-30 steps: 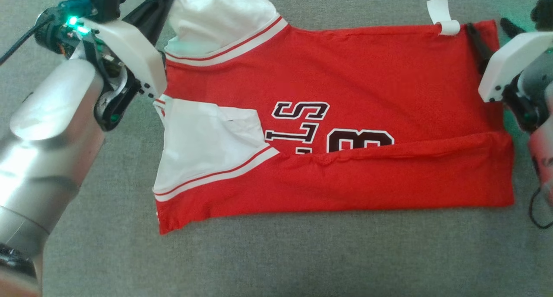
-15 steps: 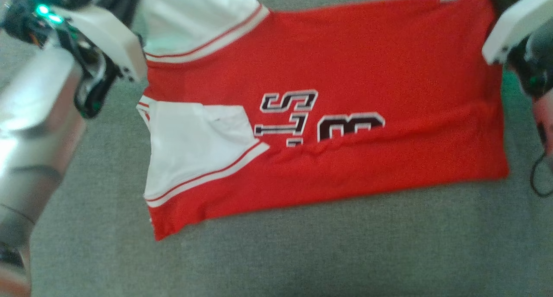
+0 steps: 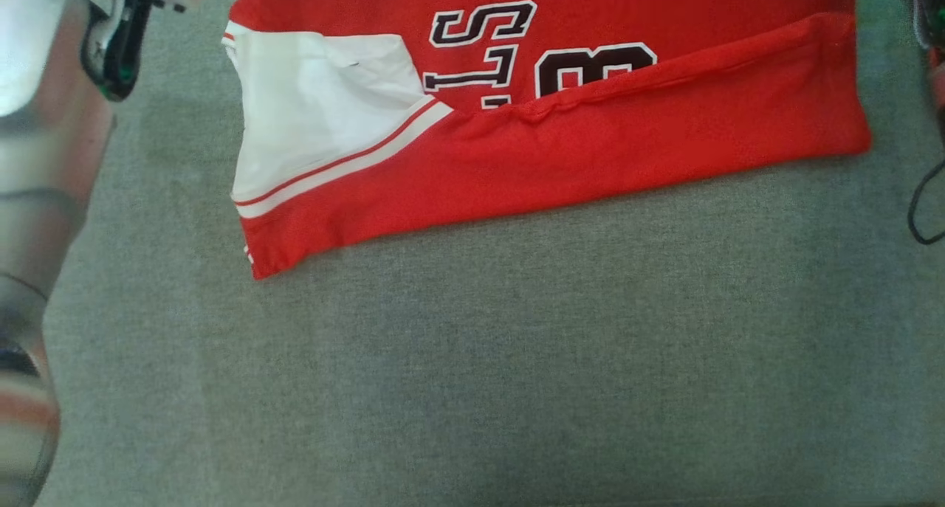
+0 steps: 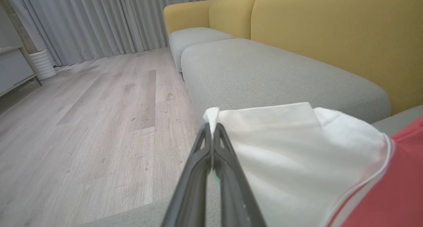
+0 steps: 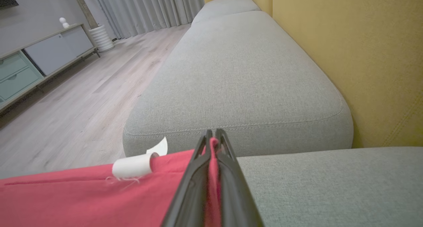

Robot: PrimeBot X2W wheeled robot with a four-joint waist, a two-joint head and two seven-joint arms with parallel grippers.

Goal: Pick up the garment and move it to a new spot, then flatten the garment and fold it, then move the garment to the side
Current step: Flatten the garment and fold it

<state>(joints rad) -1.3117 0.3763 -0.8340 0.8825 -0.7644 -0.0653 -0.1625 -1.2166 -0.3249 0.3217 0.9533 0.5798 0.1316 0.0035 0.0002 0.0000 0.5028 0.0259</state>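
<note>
The garment [image 3: 561, 145] is a red jersey with white side panels and dark lettering, partly folded on the grey cushion, its top cut off by the head view's upper edge. In the left wrist view my left gripper [image 4: 211, 129] is shut on the jersey's white corner [image 4: 284, 147]. The right wrist view has my right gripper [image 5: 211, 136] shut on the red edge [image 5: 99, 200], beside a white tag [image 5: 134, 166]. My left forearm [image 3: 44, 138] runs down the head view's left side.
Grey sofa cushions [image 3: 517, 367] spread wide in front of the jersey. A yellow backrest [image 4: 330, 32] stands behind the seats. Wooden floor [image 4: 82, 121], curtains and a low cabinet [image 5: 39, 61] lie beyond the sofa edge. A dark cable [image 3: 923, 204] hangs at the right.
In the head view, the jersey and both grippers slid toward the top edge. The near red fold now lies smoother over the lettering.
</note>
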